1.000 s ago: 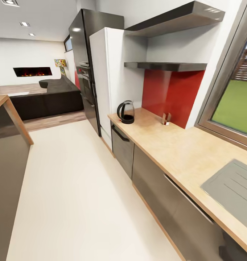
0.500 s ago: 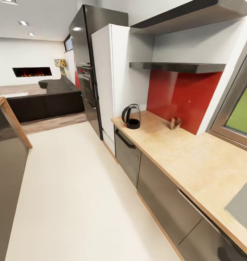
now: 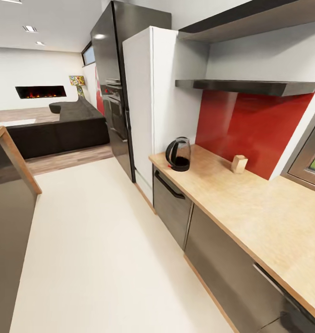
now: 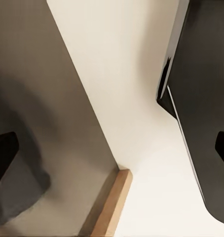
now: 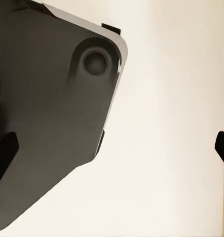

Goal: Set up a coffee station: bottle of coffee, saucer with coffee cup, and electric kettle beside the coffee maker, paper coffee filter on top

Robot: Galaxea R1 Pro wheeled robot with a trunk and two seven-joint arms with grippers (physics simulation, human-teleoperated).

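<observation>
The electric kettle, dark see-through glass on a black base, stands at the far left end of the kitchen countertop, beside the white tall cabinet. In the left wrist view my left gripper is open, its dark fingertips spread wide over the pale floor. My right gripper is also open above the floor, beside the robot's dark base. Both hold nothing. The coffee maker, bottle of coffee, saucer and cup are out of view.
A small wooden block sits by the red backsplash. Two dark wall shelves hang above the counter. A black fridge and white cabinet stand past the counter's end. An island counter is at left, with pale floor between.
The camera has moved forward along the counter: the kettle and block look nearer, and the sink and most of the window have slid out at the right.
</observation>
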